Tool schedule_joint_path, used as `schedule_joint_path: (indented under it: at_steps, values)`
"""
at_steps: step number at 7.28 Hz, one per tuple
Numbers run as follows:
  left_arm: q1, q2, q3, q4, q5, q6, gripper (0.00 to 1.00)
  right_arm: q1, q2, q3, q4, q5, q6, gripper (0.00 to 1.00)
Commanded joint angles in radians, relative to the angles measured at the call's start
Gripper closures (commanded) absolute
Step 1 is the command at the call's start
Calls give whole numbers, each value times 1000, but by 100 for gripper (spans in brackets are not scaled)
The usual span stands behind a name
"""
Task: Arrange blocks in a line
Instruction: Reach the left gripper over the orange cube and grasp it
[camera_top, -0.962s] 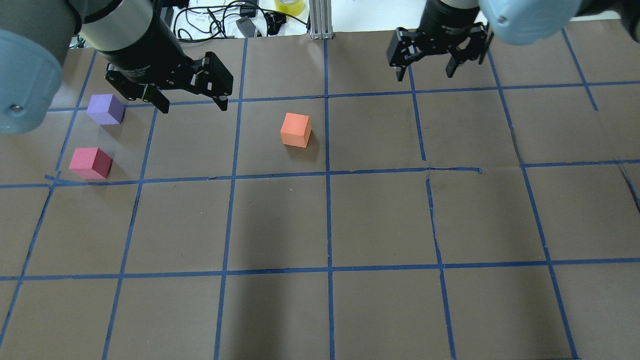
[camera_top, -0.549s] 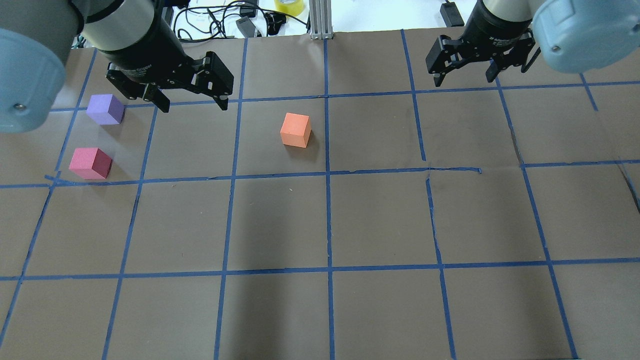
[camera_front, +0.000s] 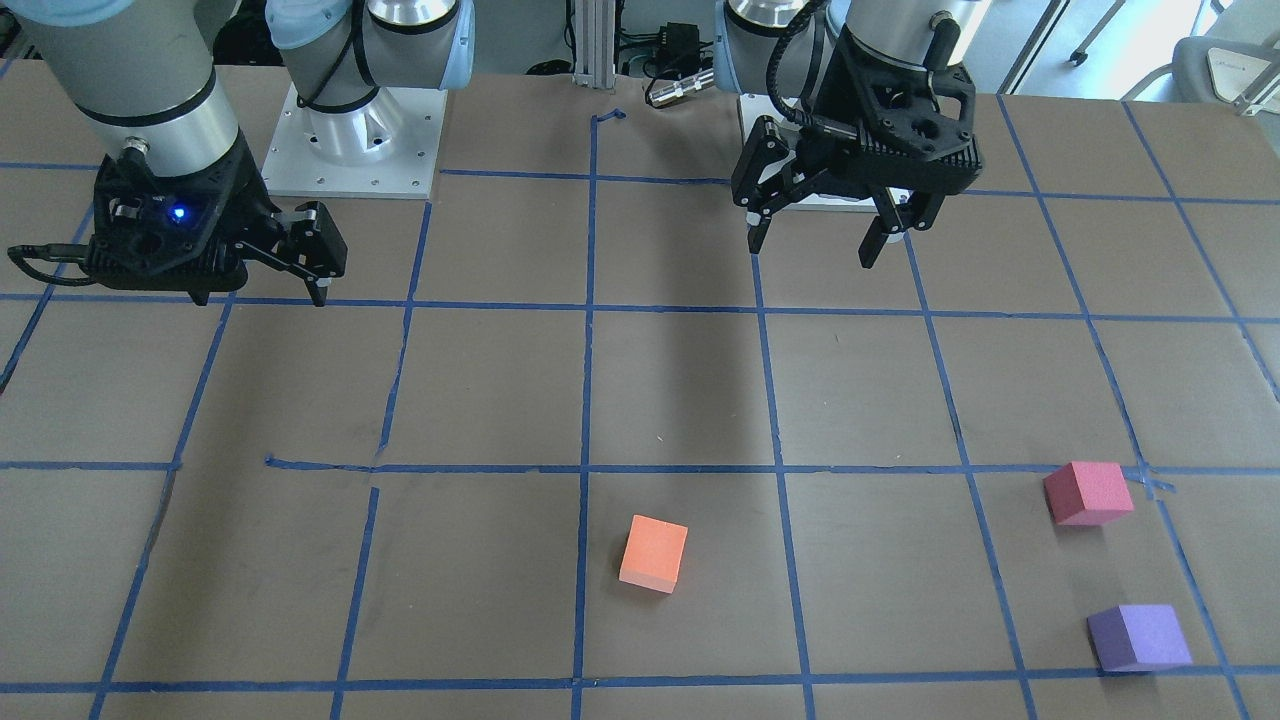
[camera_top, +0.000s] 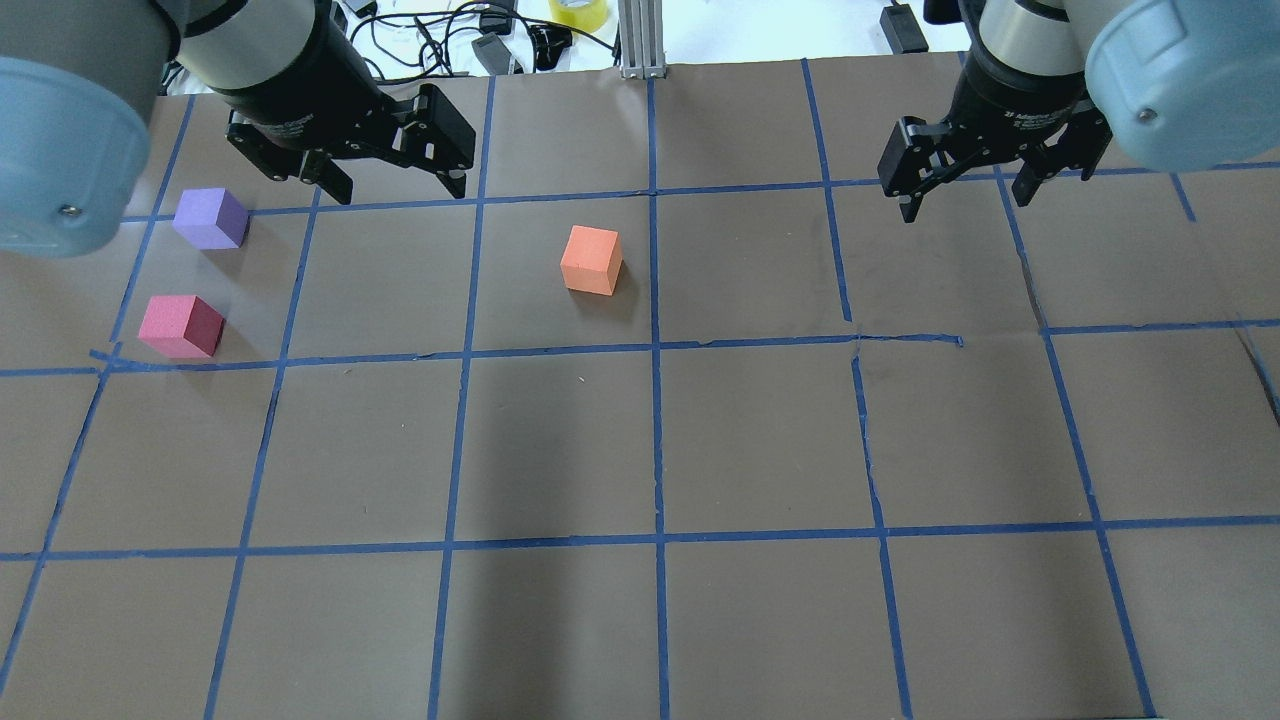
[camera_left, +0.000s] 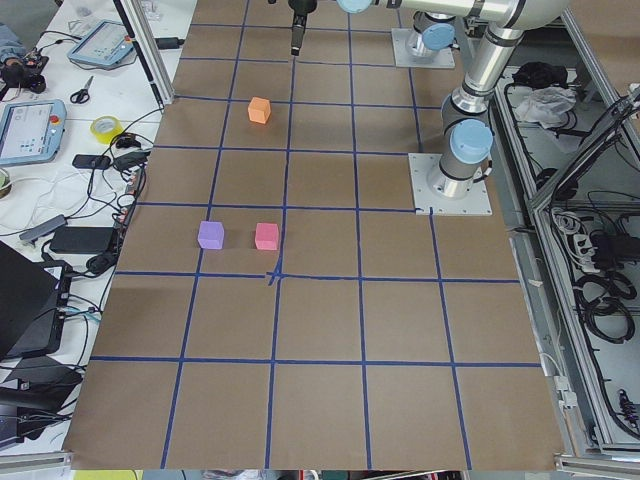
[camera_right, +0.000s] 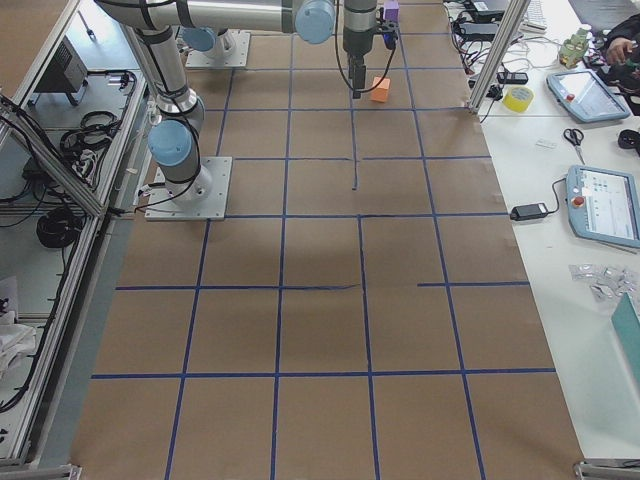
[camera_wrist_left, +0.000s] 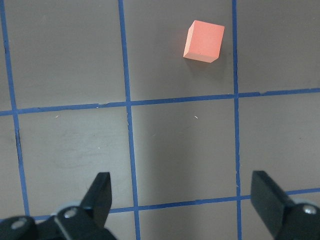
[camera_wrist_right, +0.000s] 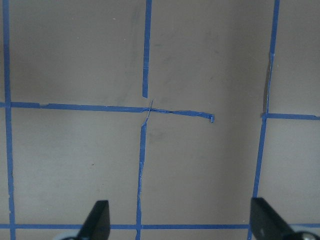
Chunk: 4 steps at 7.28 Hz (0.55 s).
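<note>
Three cubes lie on the brown paper table. The orange block (camera_top: 591, 260) sits near the middle; it also shows in the left wrist view (camera_wrist_left: 203, 41). The purple block (camera_top: 210, 218) and the pinkish-red block (camera_top: 181, 326) lie at the left, apart from each other. My left gripper (camera_top: 398, 190) is open and empty, hovering between the purple and orange blocks, slightly beyond them. My right gripper (camera_top: 965, 200) is open and empty over bare table at the far right, well away from every block. In the front-facing view the left gripper (camera_front: 812, 250) is on the right and the right gripper (camera_front: 262, 292) on the left.
Blue tape lines (camera_top: 655, 440) grid the table, with a torn seam (camera_top: 900, 340) right of centre. A yellow tape roll (camera_top: 578, 10), cables and a metal post (camera_top: 640, 40) lie past the far edge. The arm bases (camera_front: 350, 140) stand on the robot's side.
My right gripper has moved to the right and a little lower in the overhead view, staying open. My left gripper has shifted slightly up in that view. The blocks have not moved.
</note>
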<state>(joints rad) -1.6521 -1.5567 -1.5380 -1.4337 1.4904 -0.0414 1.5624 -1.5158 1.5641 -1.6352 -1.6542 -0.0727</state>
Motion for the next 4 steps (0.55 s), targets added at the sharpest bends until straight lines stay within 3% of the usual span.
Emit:
schedule_joint_path:
  at_steps: [1,4]
  values:
    - [0,-40,16,34,-7,-15,0,2,-10,4,9,4,8,0]
    - [-52,-288,22,243,-55,-5,0,34,-44,5,15,89,7,0]
